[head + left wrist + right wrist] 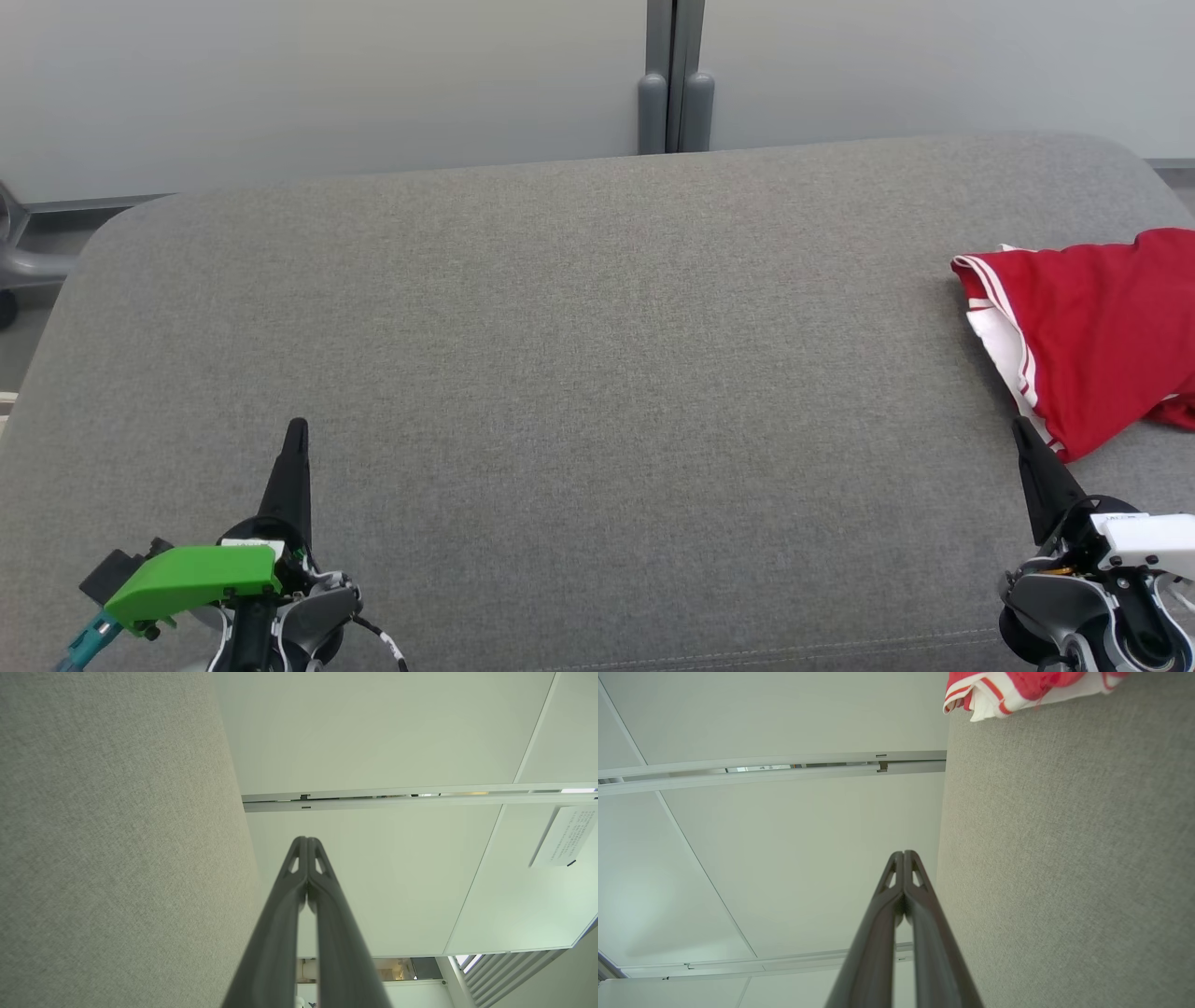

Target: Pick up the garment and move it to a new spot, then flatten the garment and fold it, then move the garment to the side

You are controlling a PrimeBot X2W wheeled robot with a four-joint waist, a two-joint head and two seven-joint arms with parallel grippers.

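- The red garment (1092, 317) with white stripes and a white panel along one edge lies bunched on the grey upholstered cushion (597, 373), at the robot's far right, and runs out of the head view at the right edge
- It may be a pair of sports shorts, though too little of it shows to be sure
- The right fingers (1024, 437) are pressed together with nothing between them; their tip points up the head view and sits just beside the garment's nearest hem corner, slightly to its left
- In the right wrist view the closed right fingers (903, 857) point along the cushion (1064, 858), and the garment (1017, 683) lies ahead of the tip and off to one side, with bare cushion between them
- The left fingers (297, 448) are likewise shut and empty, well apart from the garment, at the lower left over bare cushion
- In the left wrist view the left fingers (303, 844) meet at the tip beside the cushion (117, 835)
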